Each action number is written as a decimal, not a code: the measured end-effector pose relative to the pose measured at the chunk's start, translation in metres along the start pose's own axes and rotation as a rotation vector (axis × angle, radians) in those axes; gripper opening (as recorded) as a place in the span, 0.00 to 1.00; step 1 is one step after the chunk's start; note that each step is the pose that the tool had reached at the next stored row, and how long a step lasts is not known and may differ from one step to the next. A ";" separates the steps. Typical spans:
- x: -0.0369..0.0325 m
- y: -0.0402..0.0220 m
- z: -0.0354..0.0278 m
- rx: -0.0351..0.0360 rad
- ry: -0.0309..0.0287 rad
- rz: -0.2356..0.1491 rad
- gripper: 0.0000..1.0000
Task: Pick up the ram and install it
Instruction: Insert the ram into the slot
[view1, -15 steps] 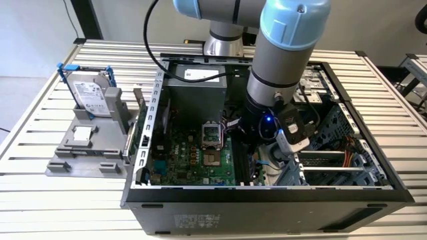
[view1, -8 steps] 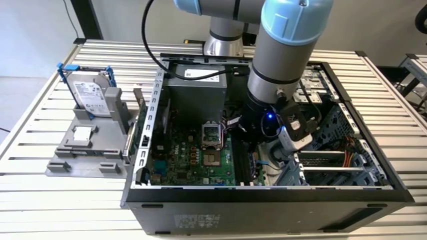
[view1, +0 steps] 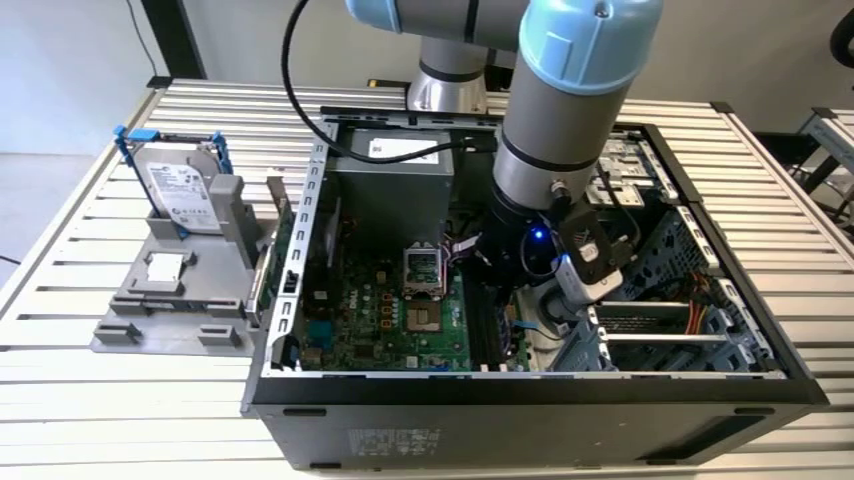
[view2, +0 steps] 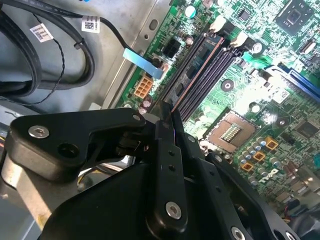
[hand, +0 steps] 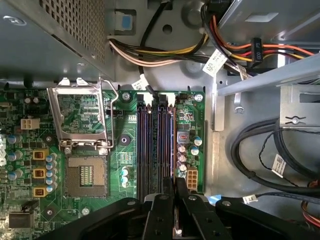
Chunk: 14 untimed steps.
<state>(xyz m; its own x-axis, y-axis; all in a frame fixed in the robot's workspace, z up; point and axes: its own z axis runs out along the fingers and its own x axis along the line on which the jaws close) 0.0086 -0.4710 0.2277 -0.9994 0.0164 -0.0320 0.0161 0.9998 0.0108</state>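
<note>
The black gripper was clenched on the ram, a thin board seen edge-on, bluish-grey with a coppery edge, standing in the outermost slot beside the board's edge, with cables crowding the case wall nearby.

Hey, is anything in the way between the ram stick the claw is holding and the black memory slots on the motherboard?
Nothing visible blocks it. In the second wrist view the black claw is shut on the thin edge-on ram stick, which lies right along the long black memory slots on the green motherboard. The black cables lie off to the side.
</note>
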 end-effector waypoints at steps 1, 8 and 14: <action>0.0000 0.0000 0.0007 0.0000 0.0000 0.000 0.00; 0.0002 -0.0001 0.0040 0.0004 0.0017 0.003 0.00; 0.0002 -0.0001 0.0055 0.0005 0.0050 0.012 0.00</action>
<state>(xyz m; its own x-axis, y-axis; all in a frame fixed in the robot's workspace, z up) 0.0086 -0.4710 0.2221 -0.9992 0.0280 -0.0269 0.0278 0.9996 0.0107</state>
